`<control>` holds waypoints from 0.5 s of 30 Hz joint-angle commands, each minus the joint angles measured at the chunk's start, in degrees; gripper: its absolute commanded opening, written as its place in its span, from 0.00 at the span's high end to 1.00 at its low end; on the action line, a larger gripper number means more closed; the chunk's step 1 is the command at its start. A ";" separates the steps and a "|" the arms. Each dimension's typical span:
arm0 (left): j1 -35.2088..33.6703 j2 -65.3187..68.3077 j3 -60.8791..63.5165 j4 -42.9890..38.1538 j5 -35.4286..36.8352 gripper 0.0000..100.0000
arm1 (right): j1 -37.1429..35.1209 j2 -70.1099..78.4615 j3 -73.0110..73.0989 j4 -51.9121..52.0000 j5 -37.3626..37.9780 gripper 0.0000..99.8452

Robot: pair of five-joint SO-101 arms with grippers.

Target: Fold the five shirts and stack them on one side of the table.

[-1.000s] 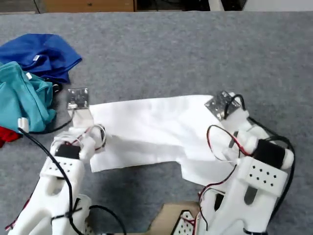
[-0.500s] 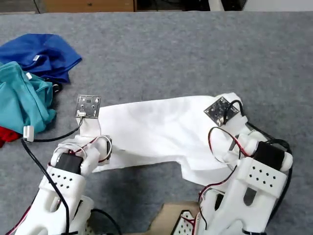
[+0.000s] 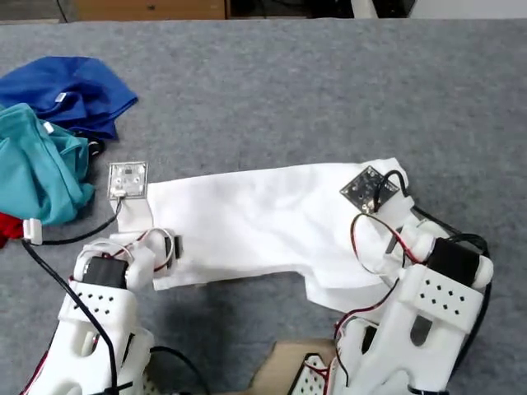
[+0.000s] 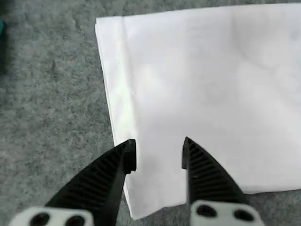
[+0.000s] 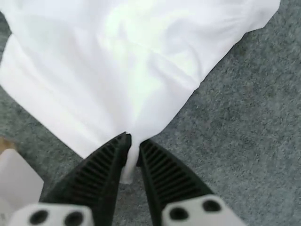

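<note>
A white shirt [image 3: 263, 218] lies folded into a long strip across the middle of the grey table. My left gripper [image 4: 159, 153] hangs open just above the shirt's [image 4: 211, 84] left end, close to its near corner, with nothing between its fingers. The left arm [image 3: 103, 284] stands at the front left. My right gripper [image 5: 133, 140] is shut on a pinch of the white shirt [image 5: 117, 61] at its right end. The right arm [image 3: 428, 288] stands at the front right, over that end of the strip.
A blue shirt [image 3: 70, 90], a teal shirt [image 3: 37, 169] and a bit of a red shirt [image 3: 6, 228] are heaped at the left edge. A black cable [image 3: 78, 234] runs from there to the left arm. A brown board [image 3: 280, 370] sits at the front.
The left arm swung a little right, then back left and toward the front edge. The right arm and the white shirt have hardly moved.
</note>
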 commanded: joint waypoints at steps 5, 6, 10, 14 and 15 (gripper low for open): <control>2.20 -1.01 -1.23 3.87 0.00 0.79 | 1.45 -1.19 0.04 0.44 0.53 0.89; 1.85 -1.01 -1.93 4.13 0.09 0.78 | 1.54 -1.19 -0.04 0.44 0.53 0.85; -2.29 -0.84 -6.33 4.84 0.35 0.76 | 1.54 -1.19 -0.31 0.44 2.73 0.72; -7.21 -0.48 -11.69 4.48 0.44 0.76 | 4.00 -1.19 -1.98 0.44 2.81 0.70; -7.65 -0.48 -12.66 4.48 0.44 0.76 | 4.79 -1.19 -3.30 0.44 2.81 0.70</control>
